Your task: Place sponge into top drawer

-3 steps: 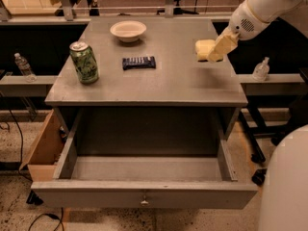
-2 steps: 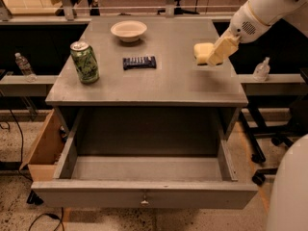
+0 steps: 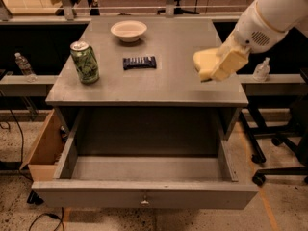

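Note:
The pale yellow sponge [image 3: 203,59] is held in my gripper [image 3: 217,69], which is shut on it. The white arm comes in from the upper right. The sponge hangs a little above the right side of the grey table [image 3: 173,88], near its front edge. The top drawer [image 3: 144,194] is pulled fully open below the tabletop, with a small metal knob [image 3: 144,202] on its front. Its grey inside shows nothing in it. The gripper is above and behind the drawer's right end.
On the table stand a green can [image 3: 84,61] at the left, a dark snack bar [image 3: 139,62] in the middle and a white bowl [image 3: 128,30] at the back. A tan wooden box [image 3: 44,146] sits left of the drawer. Chair legs [image 3: 269,162] stand at the right.
My gripper has moved with the sponge a little toward the table's front edge. The drawer and the other objects have not moved.

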Controlling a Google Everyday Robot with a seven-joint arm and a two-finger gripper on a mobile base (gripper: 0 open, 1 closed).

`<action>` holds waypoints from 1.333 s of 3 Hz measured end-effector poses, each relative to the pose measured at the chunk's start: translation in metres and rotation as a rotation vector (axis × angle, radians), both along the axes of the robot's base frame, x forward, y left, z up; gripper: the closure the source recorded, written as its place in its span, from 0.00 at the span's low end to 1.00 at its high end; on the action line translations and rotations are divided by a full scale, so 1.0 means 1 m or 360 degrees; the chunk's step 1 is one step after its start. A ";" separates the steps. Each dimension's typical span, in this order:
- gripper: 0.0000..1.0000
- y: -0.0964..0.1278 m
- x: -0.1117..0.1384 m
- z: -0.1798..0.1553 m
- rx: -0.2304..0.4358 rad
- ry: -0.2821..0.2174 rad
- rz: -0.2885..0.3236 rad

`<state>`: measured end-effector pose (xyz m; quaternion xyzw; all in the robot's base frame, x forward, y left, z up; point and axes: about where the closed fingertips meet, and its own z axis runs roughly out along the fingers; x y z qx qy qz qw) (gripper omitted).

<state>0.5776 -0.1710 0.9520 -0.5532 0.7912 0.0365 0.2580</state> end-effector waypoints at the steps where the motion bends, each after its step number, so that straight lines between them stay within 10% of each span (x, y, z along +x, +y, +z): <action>1: 1.00 0.015 -0.040 -0.045 -0.0062 0.0154 0.0076; 4: 1.00 0.019 -0.090 -0.080 -0.0113 0.0240 0.0117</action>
